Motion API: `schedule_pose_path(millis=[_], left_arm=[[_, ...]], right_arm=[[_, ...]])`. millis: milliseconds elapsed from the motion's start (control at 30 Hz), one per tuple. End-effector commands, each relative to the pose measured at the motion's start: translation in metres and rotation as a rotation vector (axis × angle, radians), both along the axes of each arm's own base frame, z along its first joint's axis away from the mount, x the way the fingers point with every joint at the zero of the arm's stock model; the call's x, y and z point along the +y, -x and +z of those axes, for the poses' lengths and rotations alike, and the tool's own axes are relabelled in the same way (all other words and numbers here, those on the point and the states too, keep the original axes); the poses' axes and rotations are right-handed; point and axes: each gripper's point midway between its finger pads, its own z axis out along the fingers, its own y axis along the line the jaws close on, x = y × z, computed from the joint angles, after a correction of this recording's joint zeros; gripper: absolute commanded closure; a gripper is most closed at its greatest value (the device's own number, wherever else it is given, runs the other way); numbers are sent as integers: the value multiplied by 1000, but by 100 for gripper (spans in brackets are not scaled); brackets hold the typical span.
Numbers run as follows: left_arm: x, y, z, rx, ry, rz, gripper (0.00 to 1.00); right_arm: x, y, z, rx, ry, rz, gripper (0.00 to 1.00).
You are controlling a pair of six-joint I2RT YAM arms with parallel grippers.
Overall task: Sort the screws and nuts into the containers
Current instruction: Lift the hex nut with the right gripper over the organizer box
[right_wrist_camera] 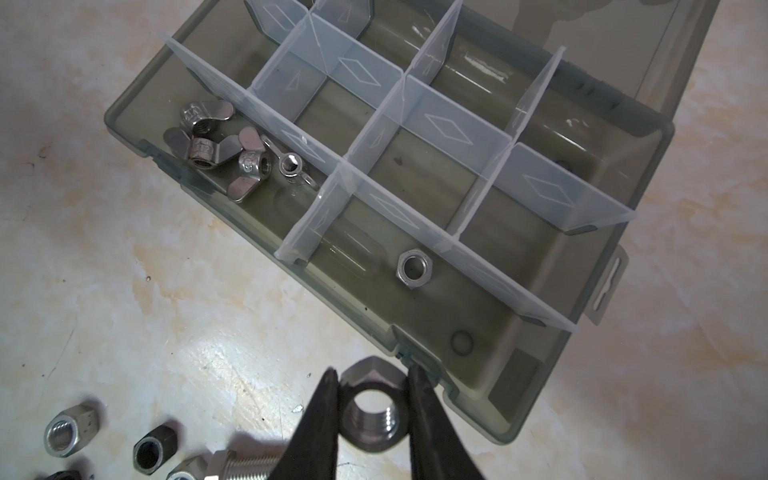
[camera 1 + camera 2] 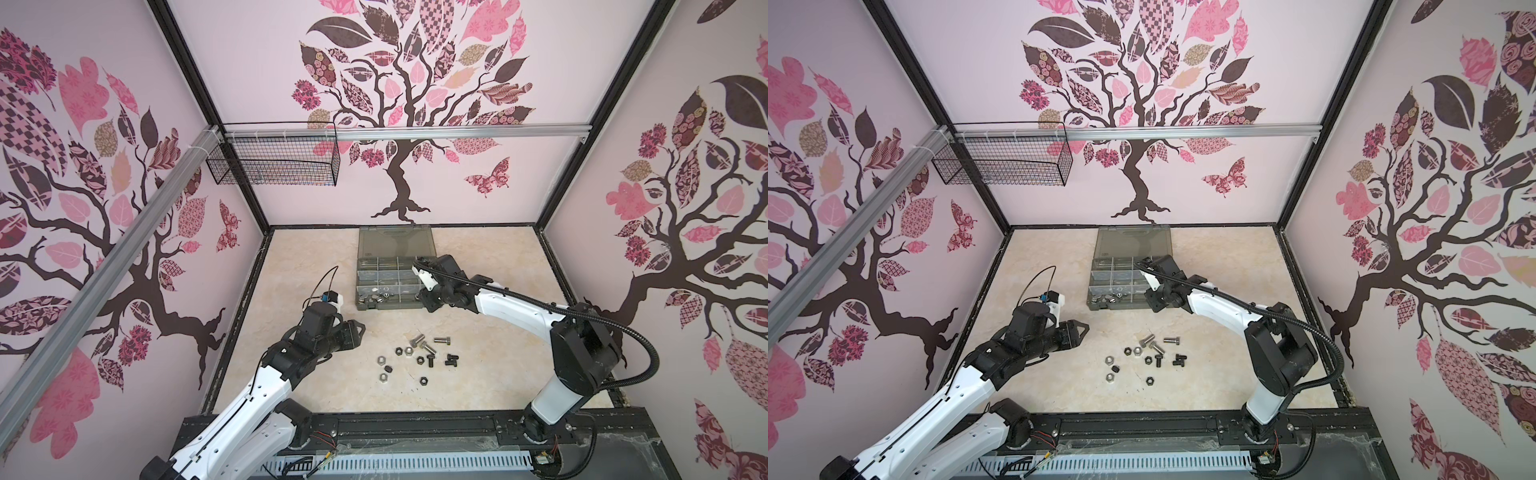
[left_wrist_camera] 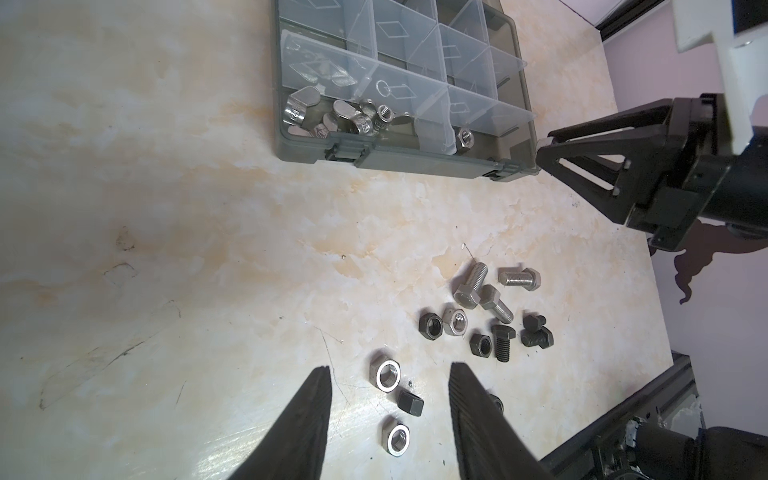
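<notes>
Right fingers (image 1: 316, 428) clamped on silver hex nut (image 1: 370, 415) at organiser case (image 3: 415, 162) front wall | left fingers (image 3: 307, 415) apart, empty, near loose nuts (image 3: 389, 374) and screws (image 3: 469, 286) on counter (image 3: 166, 208)

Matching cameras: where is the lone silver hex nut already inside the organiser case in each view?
In a top view: hex nut, near row of the case, right of the wing nuts.
In a top view: same place.
Left wrist: by the case's front wall, beside the wing nuts.
Right wrist: compartment beside the wing nuts.
Shared landmark: the wing nuts.
</notes>
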Motion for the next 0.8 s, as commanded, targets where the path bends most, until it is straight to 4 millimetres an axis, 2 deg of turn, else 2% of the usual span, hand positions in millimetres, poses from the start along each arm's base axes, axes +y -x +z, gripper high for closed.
schedule_pose_path(millis=[0,300,767], left_arm=[[-6,0,-3,-8,9,-14,51],[-17,0,-3,-20,3,-32,51],[-21,0,-5,-21,-2,-47,51]], right_arm=[[-2,-3,2,1,1,-1,73],[0,-6,4,3,2,1,73],[0,-6,3,8,3,-2,73]])
